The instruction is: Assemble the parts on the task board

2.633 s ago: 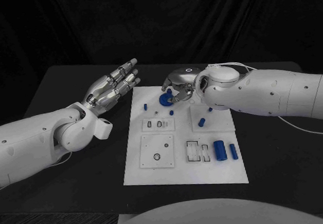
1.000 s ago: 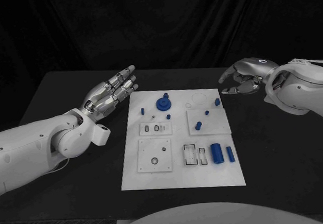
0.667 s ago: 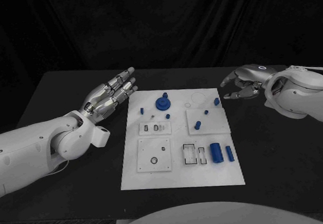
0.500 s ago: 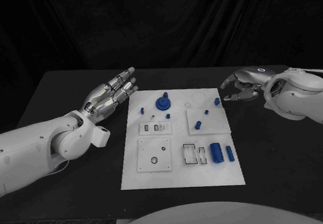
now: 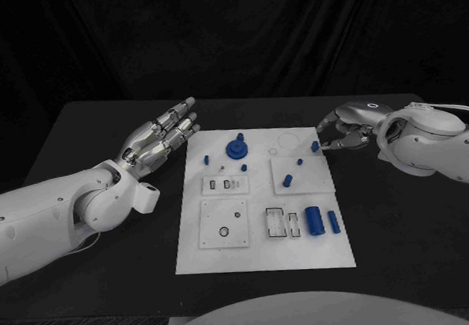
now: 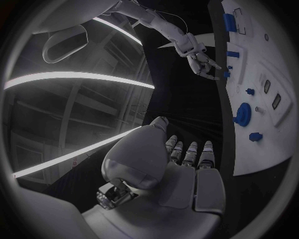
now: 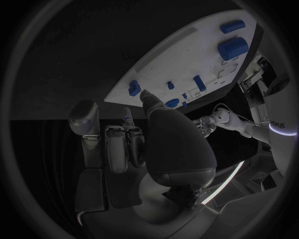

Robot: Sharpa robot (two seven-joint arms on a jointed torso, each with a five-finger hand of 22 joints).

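Head view: parts (image 5: 316,220) on task board (image 5: 265,258)

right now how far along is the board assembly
Done: the round blue part stands on the task board. In hand: nothing; the right hand hovers by a small blue peg, left hand open beside the board. Left: two blue cylinders lie loose.

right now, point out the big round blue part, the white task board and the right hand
big round blue part (image 5: 236,149), head view, on its top face
white task board (image 5: 265,256), head view, on its bare near edge
right hand (image 5: 340,131), head view, on the hand's middle
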